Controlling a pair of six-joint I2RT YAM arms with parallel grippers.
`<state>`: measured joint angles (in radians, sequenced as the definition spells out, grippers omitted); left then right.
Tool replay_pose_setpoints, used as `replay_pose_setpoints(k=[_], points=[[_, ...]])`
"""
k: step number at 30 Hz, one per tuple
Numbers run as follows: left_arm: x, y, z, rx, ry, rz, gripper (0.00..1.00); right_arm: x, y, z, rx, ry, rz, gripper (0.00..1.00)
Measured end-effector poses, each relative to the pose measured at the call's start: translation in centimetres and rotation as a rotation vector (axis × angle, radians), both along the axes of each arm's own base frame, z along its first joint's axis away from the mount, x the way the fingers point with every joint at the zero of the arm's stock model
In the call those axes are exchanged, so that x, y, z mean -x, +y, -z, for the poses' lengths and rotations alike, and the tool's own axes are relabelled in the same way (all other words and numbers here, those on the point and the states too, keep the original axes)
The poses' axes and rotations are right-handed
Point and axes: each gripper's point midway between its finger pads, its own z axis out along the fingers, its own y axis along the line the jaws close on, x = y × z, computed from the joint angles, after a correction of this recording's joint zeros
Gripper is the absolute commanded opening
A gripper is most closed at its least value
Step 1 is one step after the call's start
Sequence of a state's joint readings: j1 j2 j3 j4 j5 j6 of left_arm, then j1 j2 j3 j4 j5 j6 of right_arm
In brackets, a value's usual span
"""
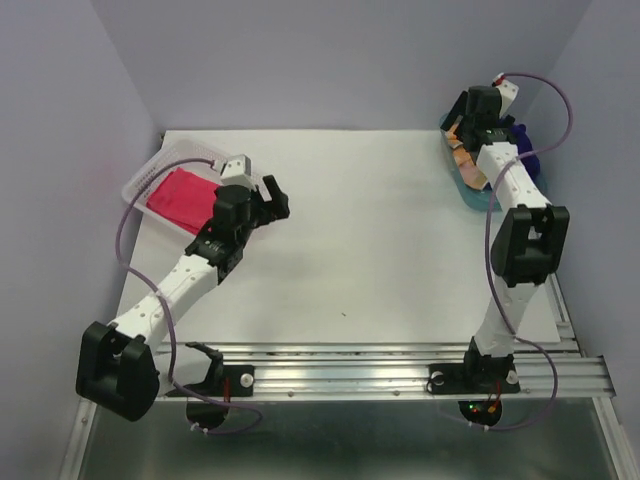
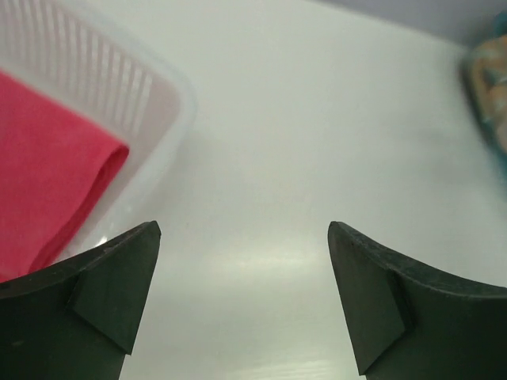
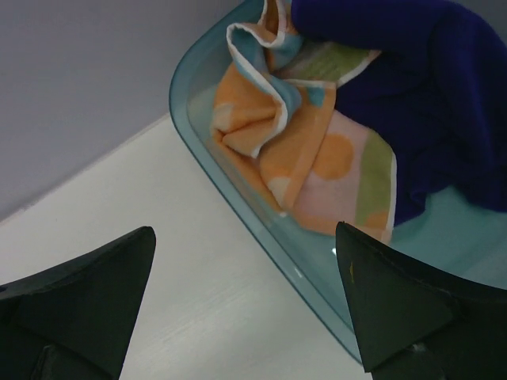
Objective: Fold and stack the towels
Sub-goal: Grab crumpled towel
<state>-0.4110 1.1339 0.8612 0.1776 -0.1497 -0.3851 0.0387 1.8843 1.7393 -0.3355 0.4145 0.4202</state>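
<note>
A folded bright pink-red towel [image 1: 183,198] [image 2: 47,174] lies in the white perforated basket [image 1: 150,172] [image 2: 146,99] at the left. My left gripper [image 1: 272,196] [image 2: 244,229] hangs open over bare table just right of the basket, with nothing between its fingers. At the back right, the orange polka-dot towel [image 3: 289,138] [image 1: 462,160] lies crumpled in the teal tray [image 3: 238,210] [image 1: 480,196], with the dark purple-blue towel [image 3: 428,87] [image 1: 528,150] bunched partly over it. My right gripper [image 3: 244,229] is open above the tray's left rim and holds nothing.
The white table [image 1: 370,230] spreads between basket and tray. Purple walls close in the back and both sides. The tray sits close to the right wall. A metal rail [image 1: 400,365] with the arm bases runs along the near edge.
</note>
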Motion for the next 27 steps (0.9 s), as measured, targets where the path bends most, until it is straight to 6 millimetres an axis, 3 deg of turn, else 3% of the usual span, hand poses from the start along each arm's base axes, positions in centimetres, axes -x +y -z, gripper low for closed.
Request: replay_pose_setpoints(k=[3,5,8,12,19,22,24,27], points=[[1.7,0.2,7.9,-0.065,0.184,-0.018,0.99,-4.5,-1.7,2.8,0.036,0.043,0.014,1.00],[2.4,0.2,9.5,-0.082,0.225,-0.023,0.99,-7.4,-2.6,4.3,0.046,0.042,0.019,1.00],[2.3,-0.8,8.8,-0.074,0.188,-0.011,0.99,-9.9,-4.0,7.1,0.058,0.056,0.031,1.00],[2.2,-1.6,8.2,-0.068,0.160,-0.003,0.99,-10.5,-5.7,9.5,0.072,0.080,0.042,1.00],[2.8,-2.0,8.3,-0.073,0.150,0.011,0.99,-12.1,-7.6,8.1,0.083,-0.033,0.063,0.96],[3.2,-1.8,8.2,-0.071,0.141,0.007,0.99,-12.9,-8.0,8.7,0.077,-0.058,0.057,0.93],[3.4,-1.5,7.7,-0.063,0.126,0.002,0.99,-13.2,-8.0,10.1,0.065,-0.048,0.043,0.88],[3.6,-1.3,6.7,-0.050,0.100,-0.004,0.99,-13.7,-7.5,12.2,0.047,-0.031,0.014,0.65]])
